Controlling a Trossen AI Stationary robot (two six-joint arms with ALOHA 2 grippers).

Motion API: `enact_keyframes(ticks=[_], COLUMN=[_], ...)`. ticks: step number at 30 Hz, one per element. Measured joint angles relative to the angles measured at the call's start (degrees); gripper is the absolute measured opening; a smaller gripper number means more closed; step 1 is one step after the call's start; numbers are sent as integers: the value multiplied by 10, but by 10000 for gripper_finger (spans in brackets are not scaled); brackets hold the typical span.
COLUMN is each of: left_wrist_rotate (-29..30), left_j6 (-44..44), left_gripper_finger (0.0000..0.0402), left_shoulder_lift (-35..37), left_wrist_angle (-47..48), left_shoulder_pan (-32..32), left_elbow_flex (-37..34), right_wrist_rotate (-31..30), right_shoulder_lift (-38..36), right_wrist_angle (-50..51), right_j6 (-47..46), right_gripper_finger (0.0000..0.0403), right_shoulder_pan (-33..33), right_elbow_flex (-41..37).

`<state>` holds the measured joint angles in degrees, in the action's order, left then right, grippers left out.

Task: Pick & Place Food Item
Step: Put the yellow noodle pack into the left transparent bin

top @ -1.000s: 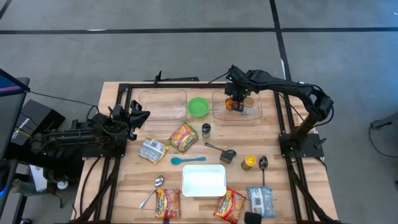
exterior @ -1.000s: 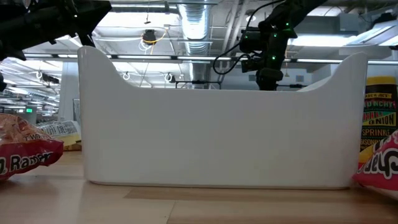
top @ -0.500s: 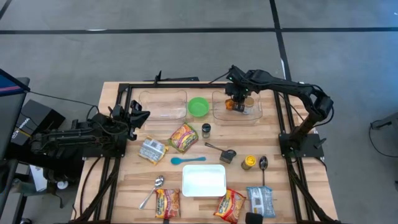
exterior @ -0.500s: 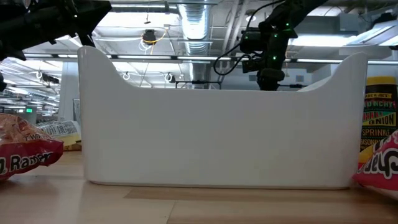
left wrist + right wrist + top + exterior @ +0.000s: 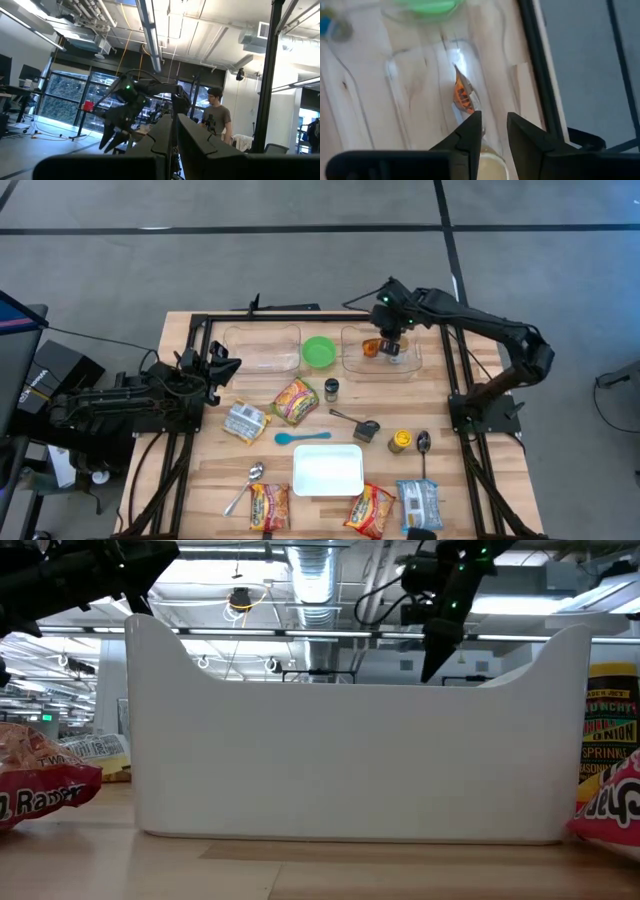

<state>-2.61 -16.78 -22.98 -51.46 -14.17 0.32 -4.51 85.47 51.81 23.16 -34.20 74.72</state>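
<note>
I have the right claw point(image 5: 391, 340) hanging over the clear tray point(image 5: 412, 366) at the far right of the surface point(image 5: 190, 480). Its fingers point(image 5: 470, 131) stand a little apart, released, with nothing between them. Below it, in the tray, sits an orange packet point(image 5: 371, 347) at the tray's left end, and a can point(image 5: 397, 354) just right of it, right under the claw. The wrist view shows the packet point(image 5: 463, 95) lying against the clear tray's floor, just ahead of the fingertips and not touching them.

In the low view the right claw point(image 5: 432, 662) shows above the rim of the white tub point(image 5: 350, 760), which blocks most of the surface behind it.

The left claw point(image 5: 224, 367) waits at the left edge of the surface, pointing inward; its fingers are shut.

Elsewhere: a second clear tray point(image 5: 262, 348) far left, a green bowl point(image 5: 319, 351) between the two trays, a noodle pack point(image 5: 295, 400) mid-surface, a blue spoon point(image 5: 302, 437) nearer, the white tub point(image 5: 328, 468) near centre, and a yellow jar point(image 5: 399, 441) to its right.
</note>
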Motion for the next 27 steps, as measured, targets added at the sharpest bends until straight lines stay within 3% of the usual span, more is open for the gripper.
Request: enact_keyframes(ticks=[9,21,27], left_wrist_rotate=[0,0,0], left_j6=[0,0,0], left_gripper_finger=[21,21,21], left_shoulder_lift=[0,0,0], left_wrist_angle=[0,0,0], left_shoulder_pan=[0,0,0], left_elbow_flex=[0,0,0], right_wrist_rotate=[2,7,47], right_shoulder_lift=[-61,-94,-94], right_wrist_angle=[6,24,37], right_j6=[-156,-125,-111], right_gripper_finger=[86,85,38], right_shoulder_pan=[3,49,75], right_elbow_flex=[0,0,0])
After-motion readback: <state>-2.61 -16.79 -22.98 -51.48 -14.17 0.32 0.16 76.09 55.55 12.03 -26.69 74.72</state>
